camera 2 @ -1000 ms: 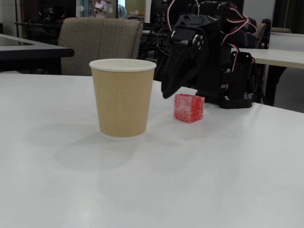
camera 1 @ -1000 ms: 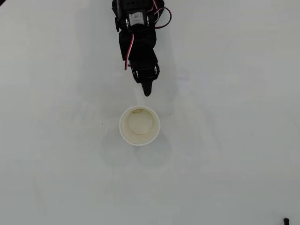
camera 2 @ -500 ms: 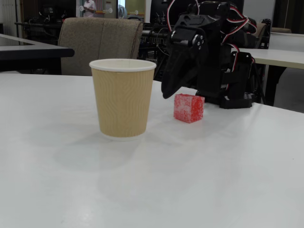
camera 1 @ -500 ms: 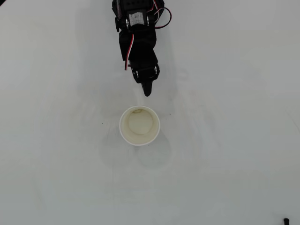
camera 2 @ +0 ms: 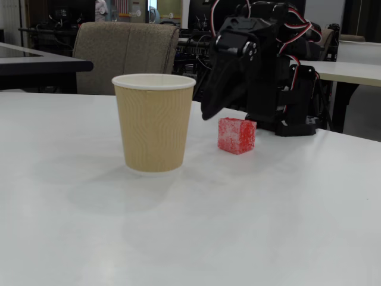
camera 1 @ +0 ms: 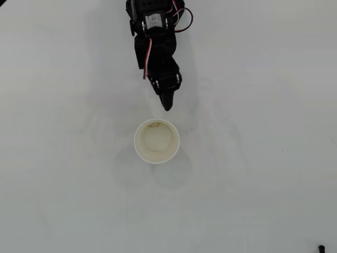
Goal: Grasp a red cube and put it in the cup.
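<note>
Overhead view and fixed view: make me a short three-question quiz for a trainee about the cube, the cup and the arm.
1. True or false: the red cube lies inside the cup.
2. In the overhead view, the red cube is: A) in plain sight left of the cup; B) not visible; C) at the bottom of the cup.
3. Fill in: in the fixed view, the red cube stands on the table to the ___ of the cup.

Key: 1 false; 2 B; 3 right.

White table [camera 2: 250,226] with cup [camera 2: 154,122] and red cube [camera 2: 236,135]
</note>
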Tool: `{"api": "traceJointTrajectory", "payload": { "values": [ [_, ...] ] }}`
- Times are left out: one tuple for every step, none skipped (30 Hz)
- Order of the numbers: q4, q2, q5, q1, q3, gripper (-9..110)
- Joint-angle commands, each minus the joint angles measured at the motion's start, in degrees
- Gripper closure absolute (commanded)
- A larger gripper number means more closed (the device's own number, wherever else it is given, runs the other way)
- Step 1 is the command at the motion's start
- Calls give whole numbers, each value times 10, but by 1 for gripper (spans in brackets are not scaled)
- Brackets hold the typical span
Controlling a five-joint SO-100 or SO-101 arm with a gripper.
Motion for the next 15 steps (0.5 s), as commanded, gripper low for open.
{"api": "traceJointTrajectory", "payload": {
  "values": [
    [-27,9,-116,-11,43,101],
    [-33,9,-138,-12,43,101],
    [-35,9,-164,-13,43,101],
    [-35,9,-195,-14,43,101],
    [-36,9,-218,-13,43,101],
    [-33,9,-251,-13,43,101],
    [-28,9,-292,-12,43,101],
    [-21,9,-336,-12,43,101],
    [-15,9,-377,-10,43,101],
    [-7,9,-432,-6,43,101],
    [-2,9,-474,-3,43,101],
    [1,9,-512,1,43,101],
    [4,9,-546,5,43,101],
    [2,9,-565,10,43,101],
    [-5,9,-572,11,43,101]
  ]
}}
